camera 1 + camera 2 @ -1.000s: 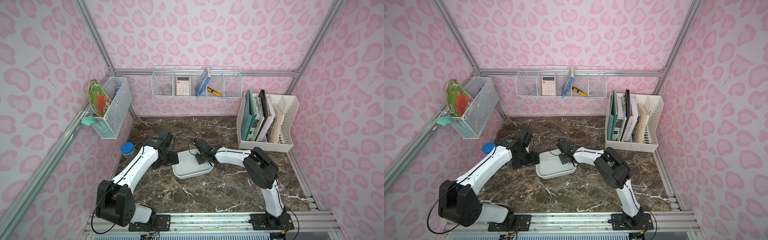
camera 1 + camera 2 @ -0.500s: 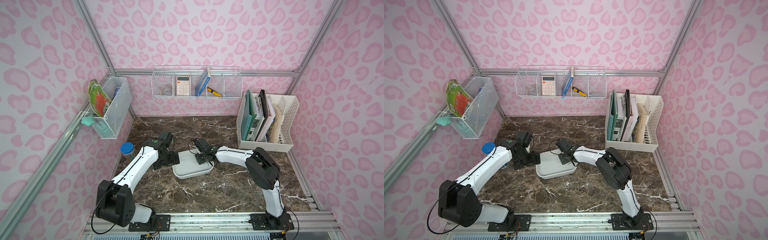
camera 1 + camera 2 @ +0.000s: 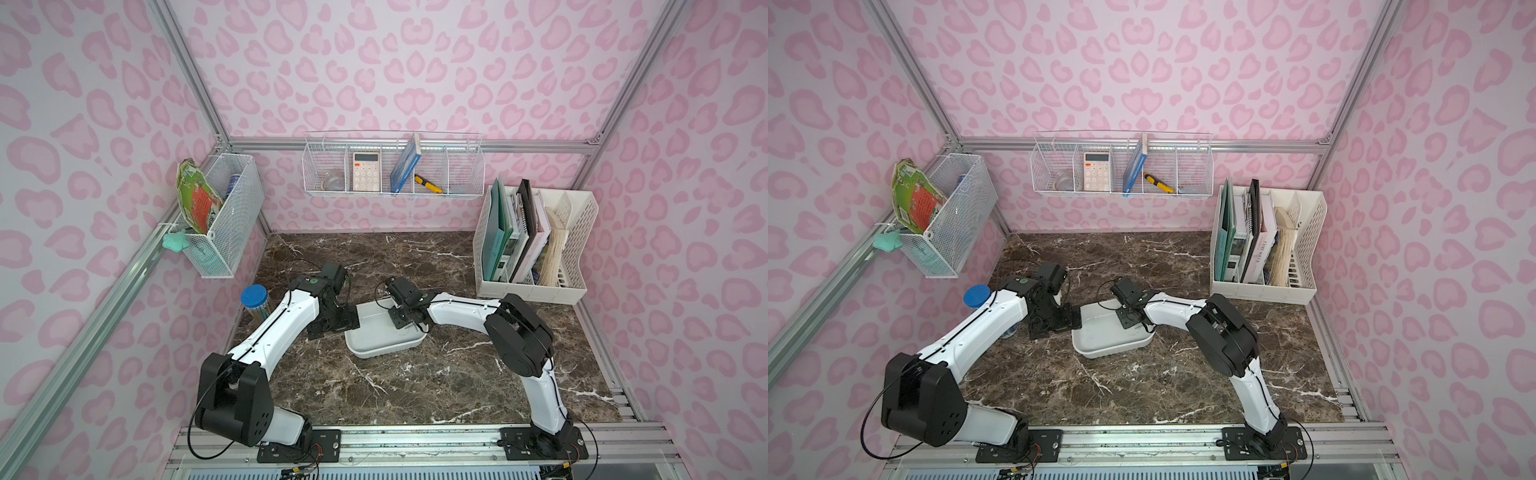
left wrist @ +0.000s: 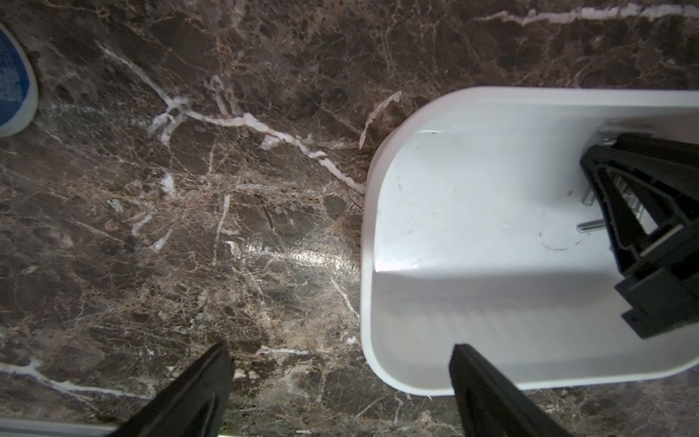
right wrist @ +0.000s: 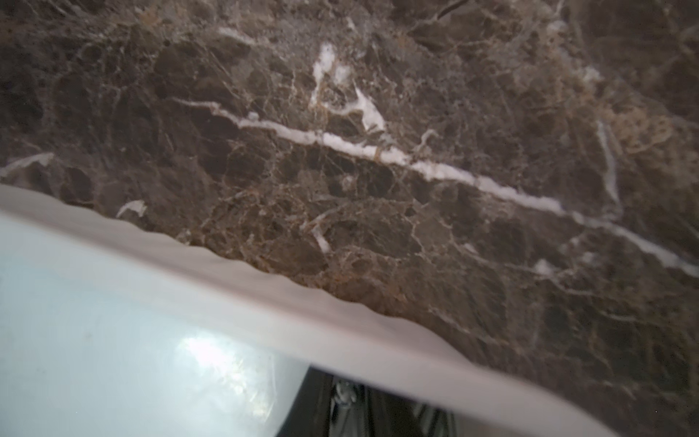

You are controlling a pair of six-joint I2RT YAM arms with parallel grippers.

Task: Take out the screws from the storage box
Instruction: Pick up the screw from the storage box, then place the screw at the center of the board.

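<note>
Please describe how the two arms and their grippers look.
The left arm and right arm have white links, bulky black joints and thin black cables. A green dot marks the left wrist. The left gripper and right gripper have black tapered fingers.

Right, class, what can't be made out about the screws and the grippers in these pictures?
- Screws: the left wrist view shows only shaft ends; the right gripper covers the rest. Too small in both top views.
- Right gripper's grip: hidden under its own body in both top views; blurred and cut off at the right wrist view's edge.
</note>
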